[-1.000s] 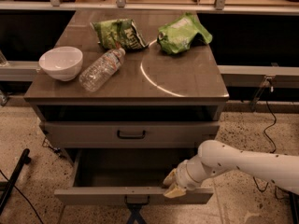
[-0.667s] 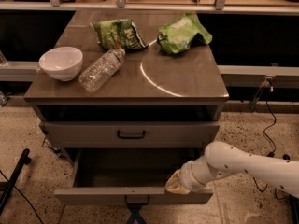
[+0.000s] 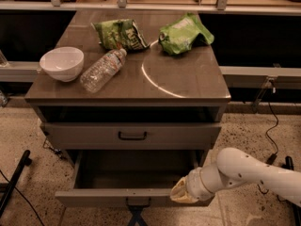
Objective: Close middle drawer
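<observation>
The middle drawer stands pulled far out of the desk, and its inside looks empty. Its low front panel is near the bottom edge of the view. Above it, the top drawer is closed.

The arm comes in from the right. The pincer is at the right part of the front panel, at its upper edge, and seems to touch it. The pincer is pressed together, and its tip shows only as one pale shape.

The drawer is not yet closed; I judge that nearly the whole push remains.

The main danger is the place of contact. It is well to the right of the small handle, so a push from there may turn the drawer a little and make it jam on its rails. The contact is also high on the panel, so the pincer may slip over the edge into the drawer. A hard push could shake the desk, and the bottle, lying on its side beside the bowl, may roll.
</observation>
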Tool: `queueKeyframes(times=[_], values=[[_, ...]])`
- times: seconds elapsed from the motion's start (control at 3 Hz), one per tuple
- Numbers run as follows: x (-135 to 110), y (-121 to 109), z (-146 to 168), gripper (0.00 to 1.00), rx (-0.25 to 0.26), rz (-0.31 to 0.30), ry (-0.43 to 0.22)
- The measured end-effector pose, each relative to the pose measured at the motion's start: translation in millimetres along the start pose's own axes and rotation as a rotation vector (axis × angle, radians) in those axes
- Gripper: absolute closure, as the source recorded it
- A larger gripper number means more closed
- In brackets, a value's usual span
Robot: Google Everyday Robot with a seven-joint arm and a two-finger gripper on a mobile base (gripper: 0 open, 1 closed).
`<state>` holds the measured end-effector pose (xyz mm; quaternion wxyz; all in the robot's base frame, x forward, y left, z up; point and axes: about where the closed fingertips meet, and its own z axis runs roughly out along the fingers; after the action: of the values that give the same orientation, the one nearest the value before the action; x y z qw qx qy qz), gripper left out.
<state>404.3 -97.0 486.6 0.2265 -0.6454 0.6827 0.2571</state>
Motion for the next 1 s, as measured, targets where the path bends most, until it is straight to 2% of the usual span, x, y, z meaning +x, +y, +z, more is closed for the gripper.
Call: queueKeyframes(times=[0.67,1.0], values=[[5.7,13.3,30.1,1.00,-0.030,0.027,0.011],[4.4,11.0,43.0,1.00,-0.041,0.026,0.021]])
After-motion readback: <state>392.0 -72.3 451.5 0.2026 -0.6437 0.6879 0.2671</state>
